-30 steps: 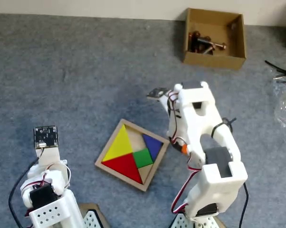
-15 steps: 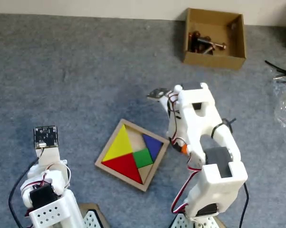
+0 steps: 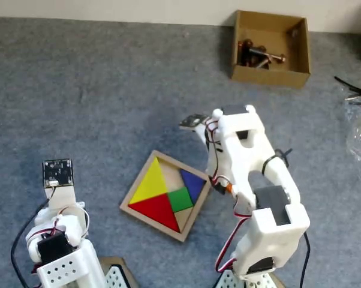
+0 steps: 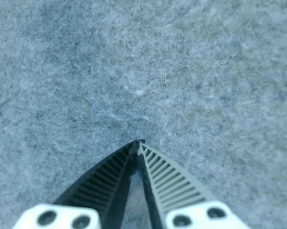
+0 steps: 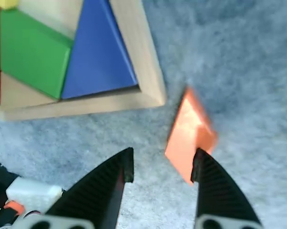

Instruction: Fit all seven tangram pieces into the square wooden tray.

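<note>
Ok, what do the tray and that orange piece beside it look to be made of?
Tray: pale bare wood, it seems, with a matte tan rim and floor and no paint. Orange piece: flat, even colour with a slight sheen. It could be painted wood or plastic, and the view is too blurred to tell which.

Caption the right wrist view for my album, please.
Open right pincer above an orange piece lying just off a corner of the wooden tray.

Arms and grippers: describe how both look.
The left arm and right arm are blocky white plastic with black motors and red, white and black wires. The left gripper and right gripper are dark and taper to points, the left one ribbed.
</note>
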Robot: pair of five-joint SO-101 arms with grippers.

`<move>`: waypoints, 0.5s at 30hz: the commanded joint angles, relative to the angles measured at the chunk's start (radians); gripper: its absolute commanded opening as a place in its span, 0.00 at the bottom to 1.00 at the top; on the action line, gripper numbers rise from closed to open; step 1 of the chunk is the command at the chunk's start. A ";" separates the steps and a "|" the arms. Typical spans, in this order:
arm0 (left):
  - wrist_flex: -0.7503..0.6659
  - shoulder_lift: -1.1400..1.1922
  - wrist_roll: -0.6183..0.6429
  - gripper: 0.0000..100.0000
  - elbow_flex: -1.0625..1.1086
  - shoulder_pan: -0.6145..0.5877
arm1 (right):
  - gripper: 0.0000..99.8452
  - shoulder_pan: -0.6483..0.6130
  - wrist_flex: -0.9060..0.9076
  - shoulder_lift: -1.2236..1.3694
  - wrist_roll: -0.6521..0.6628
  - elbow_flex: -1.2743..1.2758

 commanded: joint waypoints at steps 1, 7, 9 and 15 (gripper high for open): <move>0.005 -0.005 0.009 0.01 0.021 0.015 | 0.19 -0.007 -0.033 -0.048 -0.006 0.008; 0.005 -0.005 0.009 0.01 0.021 0.015 | 0.19 -0.007 -0.053 -0.047 -0.006 0.015; 0.005 -0.005 0.009 0.01 0.021 0.015 | 0.19 -0.007 -0.053 -0.047 -0.003 0.015; 0.005 -0.005 0.009 0.01 0.021 0.015 | 0.19 -0.005 -0.053 -0.045 -0.002 0.016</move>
